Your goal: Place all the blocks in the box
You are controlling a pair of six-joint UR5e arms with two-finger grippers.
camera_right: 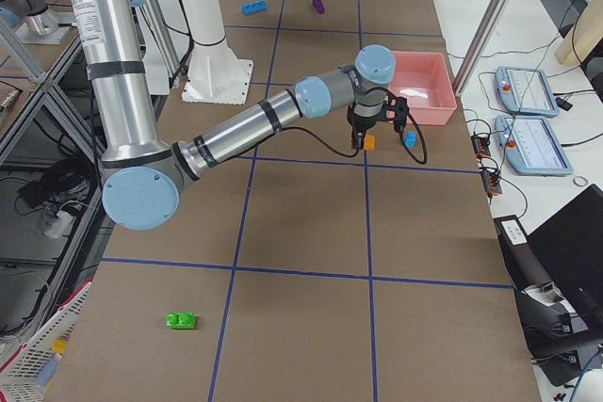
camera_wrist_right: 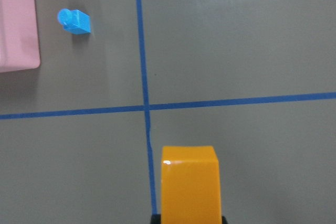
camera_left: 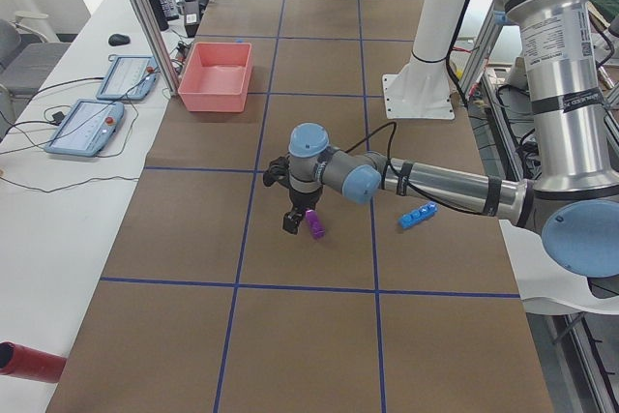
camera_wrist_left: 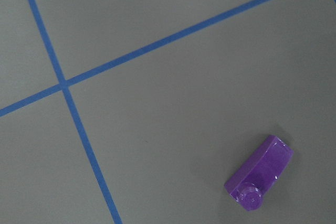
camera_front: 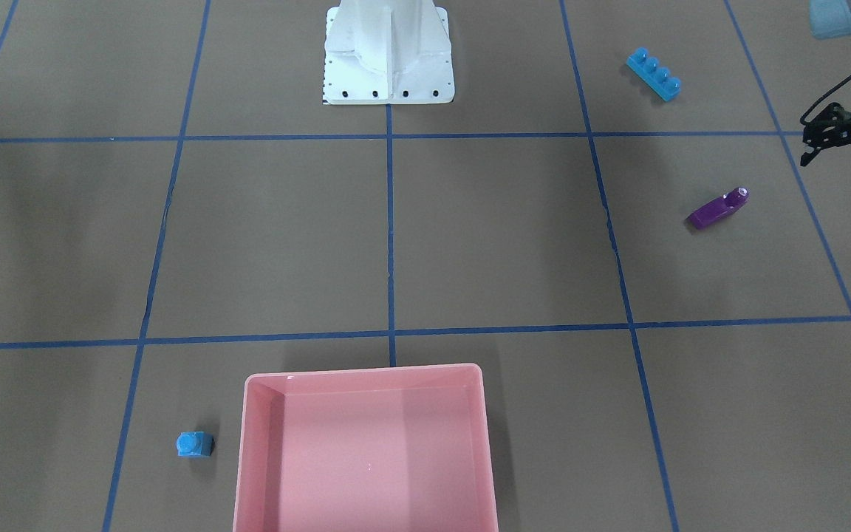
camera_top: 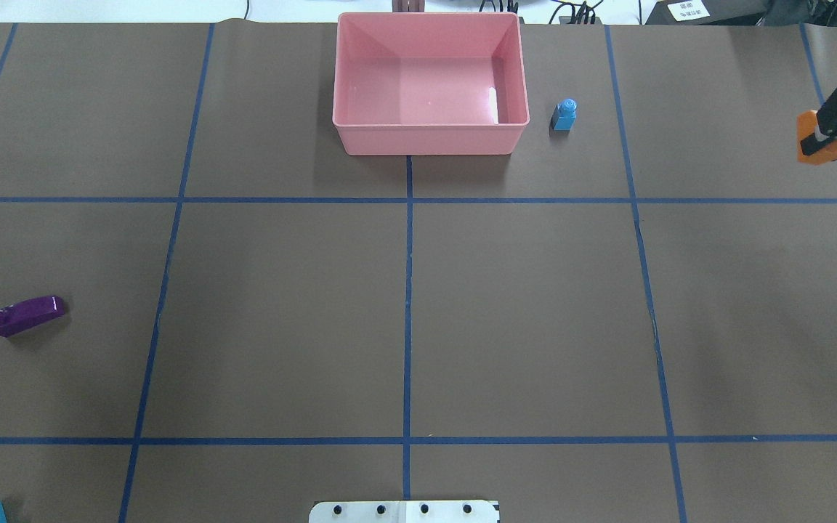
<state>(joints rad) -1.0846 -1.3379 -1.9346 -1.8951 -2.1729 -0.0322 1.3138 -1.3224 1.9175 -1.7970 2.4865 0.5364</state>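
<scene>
My right gripper (camera_top: 831,132) is shut on the orange sloped brick (camera_top: 812,145) at the table's far right; the brick shows at the bottom of the right wrist view (camera_wrist_right: 189,182). The small blue cube (camera_top: 564,116) stands just right of the pink box (camera_top: 429,138), which holds no bricks. My left gripper (camera_front: 839,164) looks open and empty, hovering beside the purple curved wedge (camera_front: 719,209), which also shows in the left wrist view (camera_wrist_left: 260,173). The long blue four-stud brick (camera_front: 653,74) lies near the robot's left side. The green two-stud brick (camera_right: 181,321) lies far off at the right end.
The white metal base (camera_front: 388,74) stands at the near middle edge. Blue tape lines grid the brown table. Tablets and cables (camera_right: 528,101) lie on the white bench beyond the box. A red cylinder (camera_left: 29,363) lies at the left end.
</scene>
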